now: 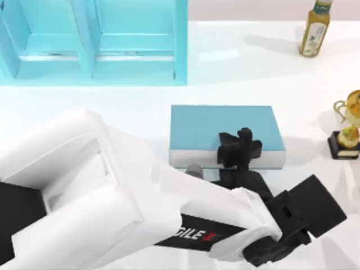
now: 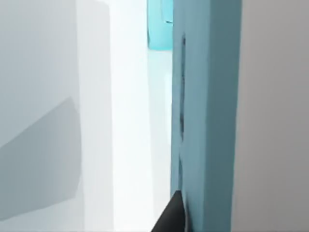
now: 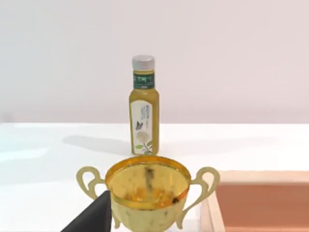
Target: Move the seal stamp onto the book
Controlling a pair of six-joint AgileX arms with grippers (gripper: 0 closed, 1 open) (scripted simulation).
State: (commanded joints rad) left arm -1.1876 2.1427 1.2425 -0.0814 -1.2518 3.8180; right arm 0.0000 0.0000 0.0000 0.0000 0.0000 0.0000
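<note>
The book [image 1: 225,126] lies flat in the middle of the table, teal cover up, white page edges toward the front. My left arm reaches across from the left, and its black gripper [image 1: 241,147] hangs over the book's front edge. In the left wrist view the book's teal cover [image 2: 207,121] is very close. The seal stamp is hidden. A dark edge of my right gripper [image 3: 91,218] shows low in the right wrist view, near the gold trophy.
A light blue shelf [image 1: 90,39] stands at the back left. At the back right is a yellow-green bottle [image 1: 314,31]. The gold trophy [image 1: 347,126] on a black base stands at the right edge. A brownish tray [image 3: 260,203] lies beside the trophy.
</note>
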